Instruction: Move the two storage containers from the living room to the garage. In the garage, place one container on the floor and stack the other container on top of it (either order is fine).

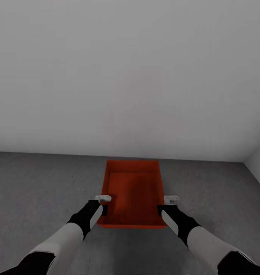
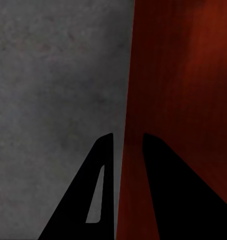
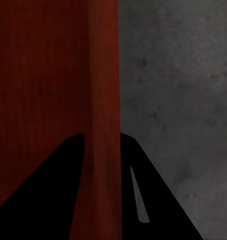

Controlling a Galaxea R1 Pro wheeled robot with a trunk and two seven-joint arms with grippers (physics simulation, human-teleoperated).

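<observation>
The orange-red open plastic bin [image 1: 133, 193] sits between both jaws, its long way pointing ahead. The left gripper [image 1: 103, 198] and right gripper [image 1: 171, 199] each pinch a side wall, with the dark grey speckled concrete floor [image 1: 38, 183] below.

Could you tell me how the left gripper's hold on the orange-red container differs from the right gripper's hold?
The left gripper sits on the container's left wall, the right gripper on its right wall. In the left wrist view, the wall edge runs up between that gripper's dark fingers; in the right wrist view, the opposite wall does the same. Both straddle a side wall near the container's near end, with grey concrete floor below.
</observation>
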